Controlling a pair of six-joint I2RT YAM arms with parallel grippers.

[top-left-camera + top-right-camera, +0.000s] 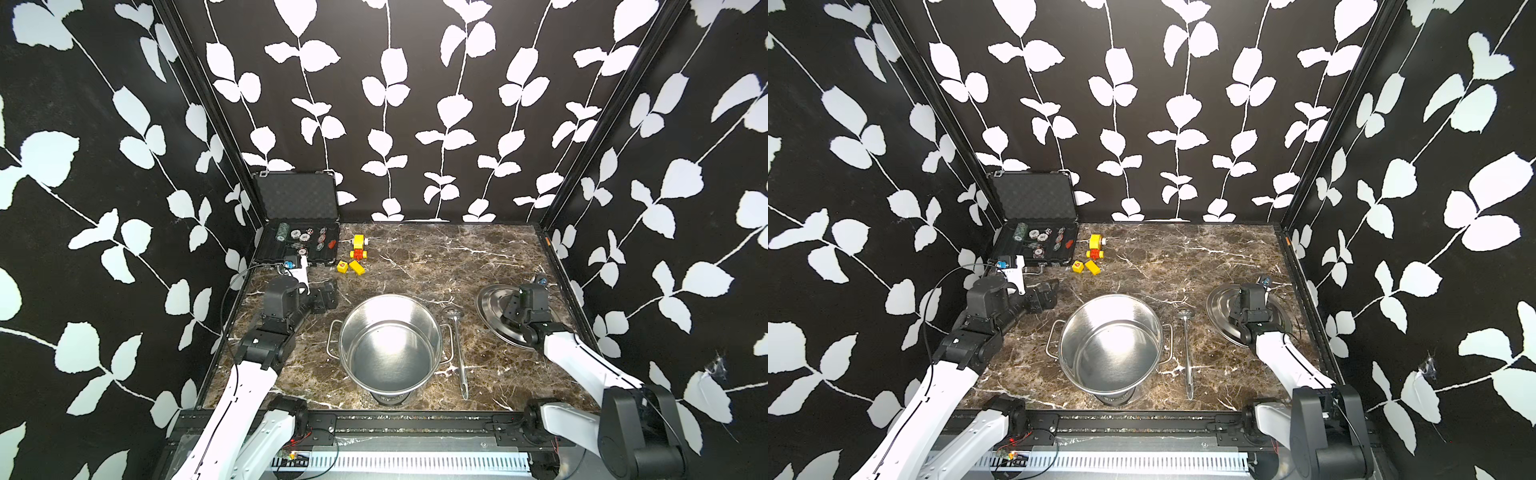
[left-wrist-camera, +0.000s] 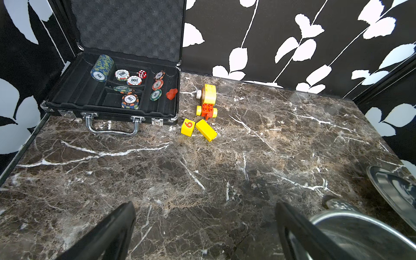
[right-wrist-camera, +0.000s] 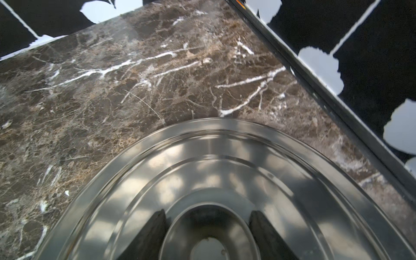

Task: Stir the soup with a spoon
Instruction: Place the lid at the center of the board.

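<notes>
Plainly the stirring has not begun: the spoon (image 1: pixel 457 353) lies untouched on the counter (image 1: pixel 436 257), and the pot (image 1: pixel 415 328) stands open near the middle of the near edge, its inside shiny and bare. The right hand (image 3: pixel 208 212) is down on the lid (image 1: pixel 492 299), which lies flat by the counter's right edge. In the right wrist view its fingers (image 3: pixel 157 227) sit on either side of the lid's raised centre and look pressed against it (a hold on the lid, as far as I can judge). The left hand (image 2: pixel 204 207) hangs spread wide over bare counter near the left edge, holding nothing.

I judge the step in hand to be parting with the lid. The next move calls for the right hand to let go, rise clear and cross toward the pot to fetch the spoon.

In both top views the spoon lies between pot and lid, just beside the pot's right wire handle and apart from the lid. Its small bowl points to the far edge and its rod handle runs toward the near edge. A thin rod flat on hard stone probably needs a low pinch squarely across the handle.
</notes>
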